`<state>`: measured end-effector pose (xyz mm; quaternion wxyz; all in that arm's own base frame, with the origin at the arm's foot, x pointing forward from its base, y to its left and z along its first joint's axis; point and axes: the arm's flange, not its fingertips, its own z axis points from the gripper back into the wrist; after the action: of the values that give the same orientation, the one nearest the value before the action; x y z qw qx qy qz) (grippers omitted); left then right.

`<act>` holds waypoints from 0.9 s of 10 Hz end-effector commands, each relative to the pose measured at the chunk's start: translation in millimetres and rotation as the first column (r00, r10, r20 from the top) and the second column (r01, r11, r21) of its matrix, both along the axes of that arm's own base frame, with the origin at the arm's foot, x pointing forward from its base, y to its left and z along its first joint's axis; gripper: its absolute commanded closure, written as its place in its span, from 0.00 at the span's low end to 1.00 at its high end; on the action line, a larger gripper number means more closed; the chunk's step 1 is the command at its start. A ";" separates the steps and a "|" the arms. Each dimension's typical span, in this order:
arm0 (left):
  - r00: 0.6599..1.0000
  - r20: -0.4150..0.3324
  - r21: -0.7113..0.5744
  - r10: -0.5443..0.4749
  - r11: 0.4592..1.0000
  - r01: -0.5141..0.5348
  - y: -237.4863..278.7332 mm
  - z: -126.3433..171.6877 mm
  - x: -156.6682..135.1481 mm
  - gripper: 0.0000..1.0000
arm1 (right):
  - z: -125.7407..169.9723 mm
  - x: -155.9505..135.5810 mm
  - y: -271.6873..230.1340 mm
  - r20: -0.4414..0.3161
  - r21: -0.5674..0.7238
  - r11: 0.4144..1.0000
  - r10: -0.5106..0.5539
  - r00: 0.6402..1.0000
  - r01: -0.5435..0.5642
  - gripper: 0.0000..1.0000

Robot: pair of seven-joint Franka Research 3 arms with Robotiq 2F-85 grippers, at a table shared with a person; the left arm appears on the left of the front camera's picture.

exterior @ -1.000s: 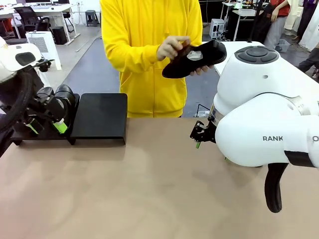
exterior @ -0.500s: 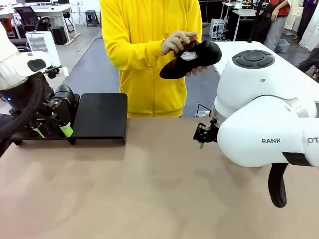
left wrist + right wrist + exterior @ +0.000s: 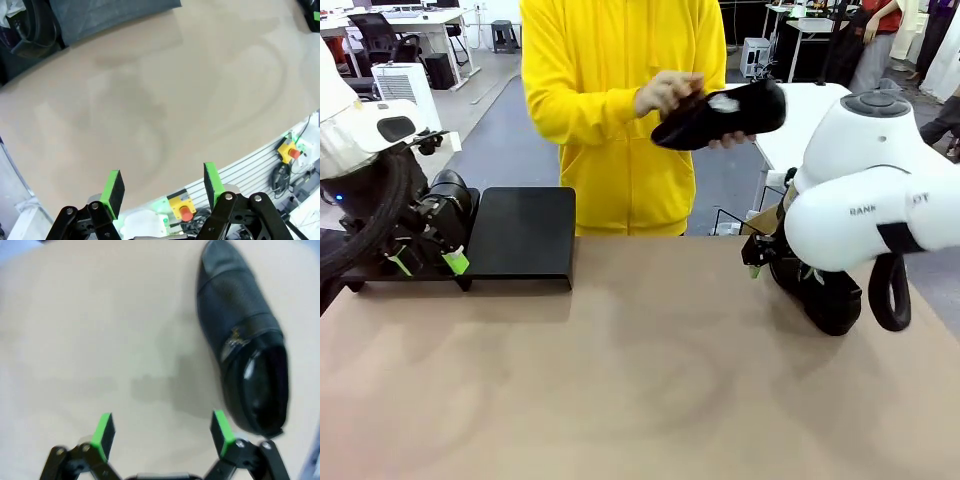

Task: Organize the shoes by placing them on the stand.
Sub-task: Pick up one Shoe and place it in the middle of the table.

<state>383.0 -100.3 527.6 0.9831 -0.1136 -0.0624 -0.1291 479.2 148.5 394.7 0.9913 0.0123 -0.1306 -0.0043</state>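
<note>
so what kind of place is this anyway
Probably a robotics lab in an open office: a white robot arm stands at the table, a red emergency-stop button sits below its edge, and desks with office chairs stand behind.

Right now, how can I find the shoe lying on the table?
Start at the tan table and go to the robot's right side, by its white arm. The glossy black shoe lies flat there beside the open green fingers. Unlike the lifted shoe in a person's hands, nothing holds it.
</note>
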 end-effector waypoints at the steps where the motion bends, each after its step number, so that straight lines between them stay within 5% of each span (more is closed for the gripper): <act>1: 1.000 -0.001 -0.005 -0.003 1.000 0.003 3.5 -0.4 -1.9 0.18 | 0.5 -11.3 2.0 0.016 -0.003 0.995 -0.096 0.995 0.096 0.00; 4: 1.000 -0.001 -0.005 -0.003 1.000 0.003 3.5 -0.4 -1.9 0.18 | 0.5 -11.3 2.0 0.016 -0.003 0.995 -0.096 0.995 0.096 0.00; 6: 1.000 -0.001 -0.005 -0.003 1.000 0.003 3.5 -0.4 -1.9 0.18 | 2.5 -3.9 -8.1 0.015 -0.024 1.000 0.002 1.000 -0.002 0.00; 9: 1.000 -0.001 -0.005 -0.003 1.000 0.003 3.5 -0.4 -1.9 0.18 | 30.4 -2.8 -49.7 -0.004 -0.048 0.998 0.042 0.999 -0.042 0.00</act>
<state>383.0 -99.6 527.6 0.9833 -0.1134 -0.0624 -0.1281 476.3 115.0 413.5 0.9906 0.0001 -0.1364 0.0011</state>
